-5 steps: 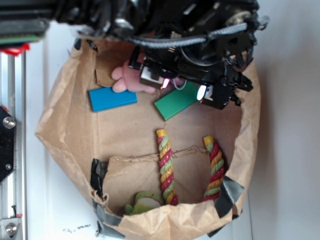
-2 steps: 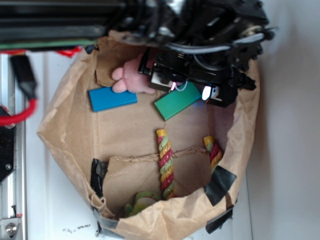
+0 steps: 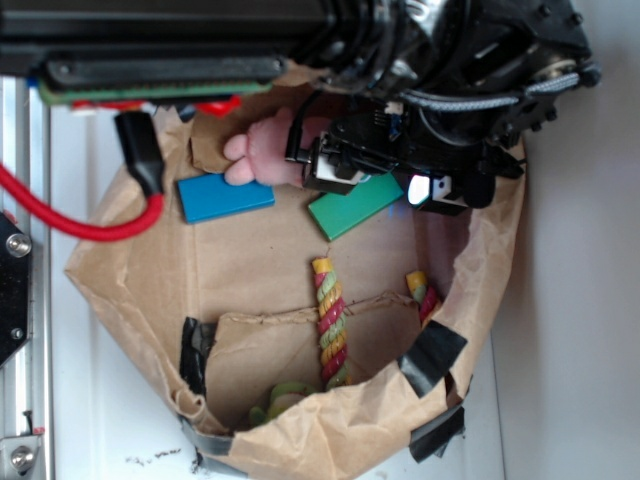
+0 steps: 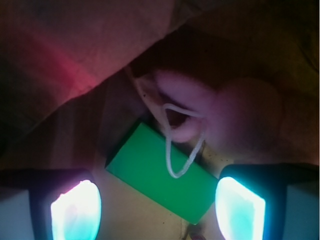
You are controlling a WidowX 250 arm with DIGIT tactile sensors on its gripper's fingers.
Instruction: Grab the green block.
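Down inside the paper bag [image 3: 120, 290], seen from outside, my pincer [image 3: 385, 185] hangs over the far end of the floor, right above the green block [image 3: 350, 212]. That block lies flat on the brown paper, its upper end tucked under my black housing. Just beside it, up against my left side of the frame, sits a pink plush toy [image 3: 260, 155], and farther off lies the blue block [image 3: 225, 197], well apart from my target. A twisted rope [image 3: 330, 320] runs along the bag floor nearer the camera, clear of me. From this view I cannot tell how wide my jaws stand.

Now the wrist camera, and it settles that: my pincer [image 4: 157, 207] is spread wide, gripping nothing, one glowing finger [image 4: 75, 210] low on each side with the green block [image 4: 155, 172] lying slantwise between them. It is not yet touched, I judge.

Trouble is close, though. A white string loop [image 4: 182, 150] drapes right across the block's top face, and the pink plush toy [image 4: 225, 120] presses in just behind the block. If I close as I am, I reckon I may snag that loop and drag the toy up too. The block also sits at an angle to my fingers, so a squeeze could catch its corners and twist it loose. The bag wall looms near as well.
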